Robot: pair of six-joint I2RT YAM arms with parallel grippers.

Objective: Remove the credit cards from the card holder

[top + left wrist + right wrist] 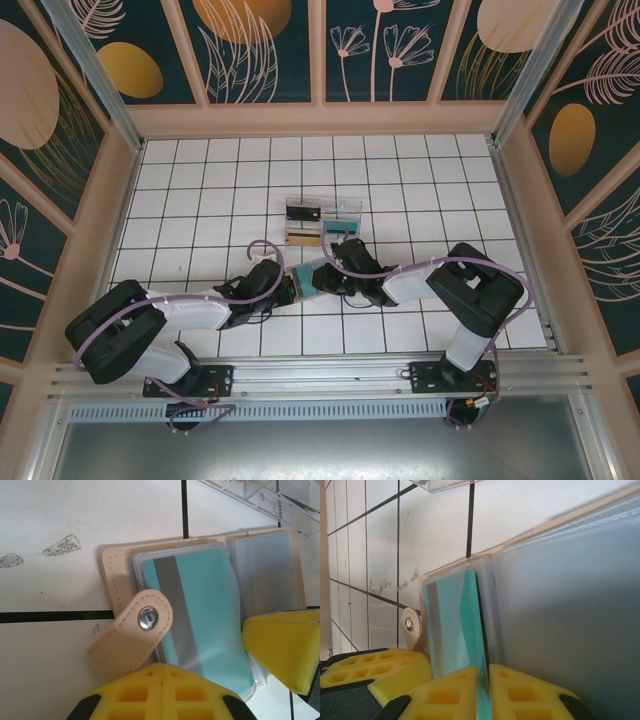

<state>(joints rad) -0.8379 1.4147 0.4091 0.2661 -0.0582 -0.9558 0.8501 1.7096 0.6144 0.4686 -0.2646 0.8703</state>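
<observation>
the tan folding leather card holder [304, 281] lies open mid-table, at 6 o'clock of the clear plastic tray [348, 205]. the right gripper [484, 681] is slightly open around the thin teal credit card's edge, while the left gripper [162, 677] sits pressed together at the holder's strap side. the card looks light, stiff and slick, so it is best held at its free edge.

Noted from the bench side: the table [200, 170] is white tile with thin black grid lines and a few grey smudges. The enclosure walls [260, 50] are dark teal panels with gold ovals and pale pink line-drawn plants, in a beige frame. The card holder [111, 575] is tan outside with matching stitching, and its sleeves are cloudy clear. Its strap [125, 640] is the same tan, with 1 silver snap. The credit card [210, 615] is teal with 1 grey stripe. The left gripper [164, 675] and right gripper [485, 690] have yellow fingers, black behind. The arms [195, 312] are black and white with purple cables. The tray [348, 208] is clear, its contents black, gold-brown and teal.
</observation>
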